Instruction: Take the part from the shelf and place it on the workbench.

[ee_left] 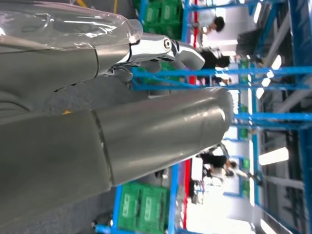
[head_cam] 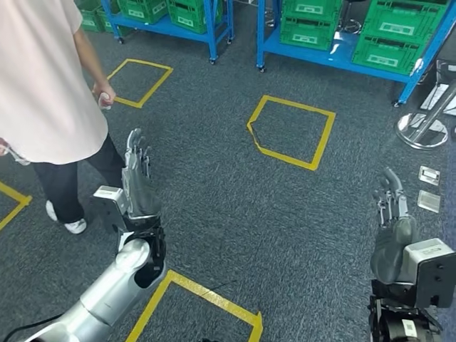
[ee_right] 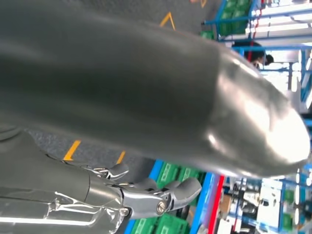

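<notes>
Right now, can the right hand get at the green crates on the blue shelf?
Probably not. The right hand is raised, holding nothing, over grey carpet, and the green crates sit on the blue shelf across a stretch of open floor. Nothing blocks the way; it looks too far.

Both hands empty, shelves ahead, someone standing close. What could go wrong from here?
1. The person stands right beside the raised left hand; a swing of that arm or a step forward could hit them.
2. The blue shelves with green crates lie across open carpet, so the approach may end off-line and the reach fall short.
3. The metal stool base on the right sits near the path and could catch a foot.
</notes>
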Motion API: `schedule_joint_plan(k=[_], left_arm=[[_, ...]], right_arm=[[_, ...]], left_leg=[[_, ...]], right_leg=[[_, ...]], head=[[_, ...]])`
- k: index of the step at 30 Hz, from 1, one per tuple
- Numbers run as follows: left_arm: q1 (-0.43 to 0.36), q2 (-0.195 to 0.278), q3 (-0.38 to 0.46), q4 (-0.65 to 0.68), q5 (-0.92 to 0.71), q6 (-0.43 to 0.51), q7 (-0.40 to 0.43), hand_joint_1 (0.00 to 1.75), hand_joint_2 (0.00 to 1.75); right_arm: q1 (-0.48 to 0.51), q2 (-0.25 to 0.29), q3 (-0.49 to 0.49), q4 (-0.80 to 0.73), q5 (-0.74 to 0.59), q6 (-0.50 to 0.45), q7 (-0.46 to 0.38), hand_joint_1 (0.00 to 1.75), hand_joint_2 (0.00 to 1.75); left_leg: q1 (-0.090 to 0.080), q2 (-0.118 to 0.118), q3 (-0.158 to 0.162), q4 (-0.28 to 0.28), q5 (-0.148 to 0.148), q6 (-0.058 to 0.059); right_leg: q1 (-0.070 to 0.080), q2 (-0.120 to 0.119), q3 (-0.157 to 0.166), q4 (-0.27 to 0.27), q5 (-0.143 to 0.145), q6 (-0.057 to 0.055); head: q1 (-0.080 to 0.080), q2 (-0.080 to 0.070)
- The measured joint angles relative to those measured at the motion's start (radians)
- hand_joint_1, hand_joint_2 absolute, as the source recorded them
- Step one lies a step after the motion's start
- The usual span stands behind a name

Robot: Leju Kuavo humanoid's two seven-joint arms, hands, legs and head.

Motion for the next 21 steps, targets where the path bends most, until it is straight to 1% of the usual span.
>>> schedule_joint_plan(k=[1, 2, 3, 4, 5, 6, 7, 8, 9, 10, 11, 12, 13, 14, 15, 16, 17, 18, 19, 20, 21], left_arm=[[0.004, 0.001, 0.0, 0.0, 0.0, 0.0, 0.0, 0.0, 0.0], [0.008, 0.001, 0.0, 0.0, 0.0, 0.0, 0.001, 0.0, 0.0], [0.009, 0.002, 0.001, 0.0, 0.0, 0.0, 0.001, 0.0, 0.0], [0.01, 0.002, 0.001, 0.0, -0.001, 0.0, 0.001, 0.0, 0.0], [0.01, 0.003, 0.001, 0.0, -0.001, 0.0, 0.001, 0.0, 0.0], [0.01, 0.004, 0.001, 0.0, -0.002, 0.0, 0.001, 0.0, 0.0], [0.009, 0.006, 0.001, -0.001, -0.002, 0.0, 0.001, 0.0, 0.0], [0.008, 0.007, 0.002, -0.002, -0.003, 0.0, 0.001, 0.0, 0.0], [0.007, 0.007, 0.002, -0.004, -0.003, 0.0, 0.001, 0.0, 0.0], [0.006, 0.007, 0.002, -0.008, -0.003, 0.001, 0.001, 0.0, 0.0], [0.007, 0.007, 0.002, -0.01, -0.004, 0.002, 0.001, 0.0, 0.0], [0.009, 0.008, 0.002, -0.012, -0.004, 0.002, 0.001, 0.0, 0.0], [0.011, 0.008, 0.002, -0.013, -0.004, 0.003, 0.001, 0.0, 0.0], [0.013, 0.008, 0.002, -0.013, -0.004, 0.003, 0.001, 0.0, 0.0], [0.014, 0.008, 0.002, -0.013, -0.003, 0.003, 0.002, 0.0, 0.0], [0.015, 0.008, 0.002, -0.013, -0.003, 0.003, 0.002, 0.0, 0.0], [0.016, 0.008, 0.002, -0.013, -0.003, 0.003, 0.002, 0.0, 0.0], [0.016, 0.008, 0.002, -0.013, -0.003, 0.003, 0.002, 0.0, 0.0], [0.016, 0.008, 0.002, -0.013, -0.003, 0.003, 0.002, 0.0, 0.0], [0.017, 0.008, 0.002, -0.013, -0.003, 0.003, 0.002, 0.0, 0.0], [0.018, 0.007, 0.002, -0.012, -0.003, 0.003, 0.003, 0.0, 0.0]], right_arm=[[0.001, 0.0, 0.001, 0.0, 0.0, 0.0, 0.0, 0.0, 0.0], [0.001, 0.0, 0.001, 0.0, 0.0, 0.0, 0.0, 0.0, 0.0], [0.001, 0.0, 0.002, 0.0, 0.0, 0.0, 0.0, 0.0, 0.0], [0.001, 0.0, 0.002, 0.0, 0.0, 0.0, 0.0, 0.0, 0.0], [0.002, 0.0, 0.003, 0.0, 0.0, 0.0, 0.0, 0.0, 0.0], [0.002, 0.0, 0.003, 0.0, 0.0, 0.0, 0.0, 0.0, 0.0], [0.003, 0.0, 0.003, 0.0, 0.0, 0.0, 0.0, 0.0, 0.0], [0.003, 0.0, 0.003, 0.0, 0.0, 0.0, 0.0, 0.0, 0.0], [0.002, 0.0, 0.003, -0.001, 0.0, 0.0, 0.001, 0.0, 0.0], [0.001, 0.0, 0.003, -0.001, 0.0, 0.0, 0.001, 0.0, 0.0], [0.0, 0.0, 0.003, -0.002, 0.0, 0.0, 0.0, 0.0, 0.0], [-0.001, 0.0, 0.003, -0.002, 0.0, 0.0, 0.0, 0.0, 0.0], [-0.001, 0.0, 0.003, -0.001, 0.0, 0.0, 0.0, 0.0, 0.0], [0.0, 0.0, 0.004, 0.0, 0.0, 0.0, 0.001, 0.0, 0.0], [0.002, 0.0, 0.004, 0.0, 0.0, 0.0, 0.001, 0.0, 0.0], [0.003, 0.0, 0.004, 0.001, 0.0, 0.0, 0.001, 0.0, 0.0], [0.004, 0.0, 0.004, 0.001, 0.0, 0.0, 0.001, 0.0, 0.0], [0.005, 0.0, 0.004, 0.001, 0.0, 0.0, 0.001, 0.0, 0.0], [0.005, 0.0, 0.004, 0.001, 0.0, 0.0, 0.001, 0.0, 0.0], [0.007, 0.0, 0.004, 0.002, 0.0, 0.0, 0.001, 0.0, 0.0], [0.009, 0.0, 0.004, 0.004, 0.0, 0.0, 0.001, 0.0, 0.0]], left_leg=[[-0.003, -0.001, -0.06, 0.046, 0.014, 0.003], [-0.008, -0.002, -0.107, 0.058, 0.05, 0.01], [-0.014, -0.003, -0.121, 0.014, 0.111, 0.018], [-0.021, -0.005, -0.112, -0.069, 0.187, 0.028], [-0.029, -0.008, -0.091, -0.156, 0.25, 0.038], [-0.037, -0.011, -0.065, -0.226, 0.285, 0.047], [-0.044, -0.013, -0.041, -0.277, 0.292, 0.054], [-0.049, -0.014, -0.023, -0.3, 0.275, 0.059], [-0.049, -0.011, -0.007, -0.314, 0.253, 0.062], [-0.047, -0.011, 0.013, -0.332, 0.238, 0.064], [-0.044, -0.011, 0.038, -0.346, 0.225, 0.067], [-0.042, -0.011, 0.067, -0.36, 0.211, 0.07], [-0.041, -0.013, 0.099, -0.374, 0.198, 0.072], [-0.042, -0.013, 0.129, -0.386, 0.181, 0.073], [-0.043, -0.014, 0.158, -0.394, 0.163, 0.074], [-0.044, -0.015, 0.191, -0.401, 0.142, 0.074], [-0.045, -0.016, 0.227, -0.407, 0.119, 0.074], [-0.045, -0.017, 0.266, -0.41, 0.093, 0.074], [-0.045, -0.017, 0.307, -0.412, 0.064, 0.072], [-0.045, -0.018, 0.341, -0.414, 0.035, 0.071], [-0.044, -0.019, 0.373, -0.411, 0.006, 0.069]], right_leg=[[0.001, 0.004, 0.017, -0.002, -0.014, -0.001], [0.001, 0.009, 0.038, -0.004, -0.03, -0.002], [0.001, 0.013, 0.061, -0.006, -0.046, -0.001], [0.0, 0.017, 0.086, -0.012, -0.062, -0.001], [-0.001, 0.02, 0.107, -0.022, -0.077, 0.001], [0.0, 0.023, 0.126, -0.037, -0.089, 0.005], [-0.001, 0.025, 0.141, -0.058, -0.097, 0.01], [-0.001, 0.026, 0.159, -0.078, -0.097, 0.016], [-0.001, 0.027, 0.175, -0.089, -0.088, 0.024], [-0.001, 0.024, 0.18, -0.082, -0.074, 0.031], [0.001, 0.019, 0.169, -0.04, -0.052, 0.033], [0.004, 0.013, 0.133, 0.027, -0.032, 0.031], [0.008, 0.008, 0.079, 0.109, -0.025, 0.026], [0.012, 0.004, 0.02, 0.187, -0.036, 0.019], [0.015, 0.003, -0.037, 0.237, -0.07, 0.016], [0.017, 0.003, -0.087, 0.257, -0.118, 0.018], [0.018, 0.002, -0.126, 0.248, -0.16, 0.021], [0.018, 0.001, -0.154, 0.214, -0.177, 0.025], [0.017, -0.002, -0.174, 0.16, -0.149, 0.029], [0.015, -0.007, -0.185, 0.095, -0.057, 0.03], [0.017, -0.014, -0.191, 0.042, 0.043, 0.028]], head=[[-0.002, 0.0], [-0.004, 0.0], [-0.005, 0.0], [-0.007, 0.0], [-0.008, 0.0], [-0.006, 0.0], [-0.007, 0.0], [-0.009, 0.0], [-0.011, 0.0], [-0.014, 0.0], [-0.012, 0.0], [-0.009, 0.0], [-0.006, 0.0], [-0.003, 0.0], [-0.002, 0.0], [0.0, 0.0], [0.001, 0.0], [0.004, 0.0], [0.007, 0.0], [0.011, 0.0], [0.012, 0.0]])
